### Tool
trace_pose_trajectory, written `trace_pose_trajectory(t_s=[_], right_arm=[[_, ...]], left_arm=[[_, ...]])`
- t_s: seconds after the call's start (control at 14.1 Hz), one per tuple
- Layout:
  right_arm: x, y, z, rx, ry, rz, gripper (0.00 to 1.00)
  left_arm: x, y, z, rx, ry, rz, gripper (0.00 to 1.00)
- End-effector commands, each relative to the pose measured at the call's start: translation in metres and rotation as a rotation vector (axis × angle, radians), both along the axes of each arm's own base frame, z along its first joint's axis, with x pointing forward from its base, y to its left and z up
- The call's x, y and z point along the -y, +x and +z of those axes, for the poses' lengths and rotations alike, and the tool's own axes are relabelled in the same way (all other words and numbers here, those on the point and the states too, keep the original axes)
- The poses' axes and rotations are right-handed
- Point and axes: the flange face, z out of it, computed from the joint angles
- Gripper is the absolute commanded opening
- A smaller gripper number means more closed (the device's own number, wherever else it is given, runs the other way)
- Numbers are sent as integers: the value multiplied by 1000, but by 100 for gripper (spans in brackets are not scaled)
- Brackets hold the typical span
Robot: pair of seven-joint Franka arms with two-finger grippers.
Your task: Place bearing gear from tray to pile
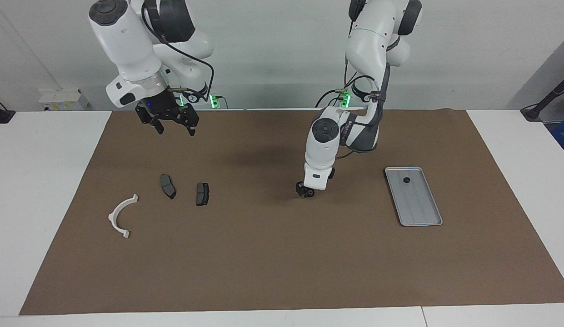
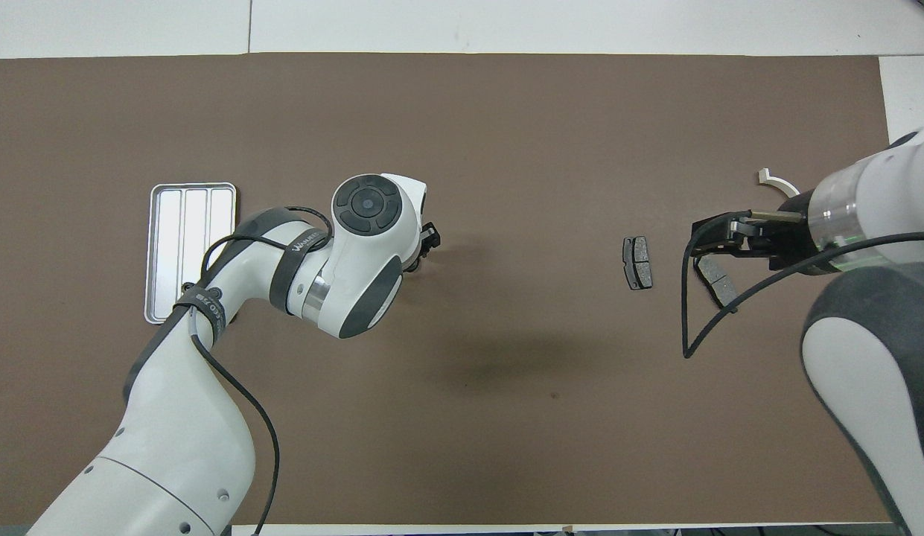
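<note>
White table [image 1: 36, 181] under brown mat [image 1: 282, 263]. On mat: tray [image 1: 420, 213] toward left arm's end; two brake pads [image 1: 167, 185] [image 1: 202, 194] and white bracket [image 1: 120, 215] toward right arm's end.

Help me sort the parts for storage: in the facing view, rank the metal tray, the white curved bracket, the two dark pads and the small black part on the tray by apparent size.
1. metal tray
2. white curved bracket
3. two dark pads, which look alike
4. small black part

Bright, even overhead light, soft arm shadows on the mat [image 1: 263, 254], sharp focus
</note>
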Motion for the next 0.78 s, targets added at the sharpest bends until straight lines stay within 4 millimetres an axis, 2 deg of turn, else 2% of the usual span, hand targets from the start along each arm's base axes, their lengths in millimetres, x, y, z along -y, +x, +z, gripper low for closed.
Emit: trace_pose_trajectory(t_s=[0.0,0.14,0.28,0.43,0.57,0.71], right_arm=[[-20,-6,-19,18,36,-28,100],[-44,-6,-34,25,37,-29,100],[-90,-8,-49,34,44,-74,100],[-137,-10,-74,21,40,-124,100],[-178,-8,-104,27,33,-187,100],[-229,-8,-135,42,20,-263,100]], left_arm=[[-70,-2,42,-32,10,-70,100],[-140,-4,54,-44,1,-159,100],[-198,3,56,-57,-12,-264,100],[-243,9,52,-67,-23,-322,100],[-280,8,44,-66,-34,-385,100],[-311,5,33,-26,-37,-440,100]])
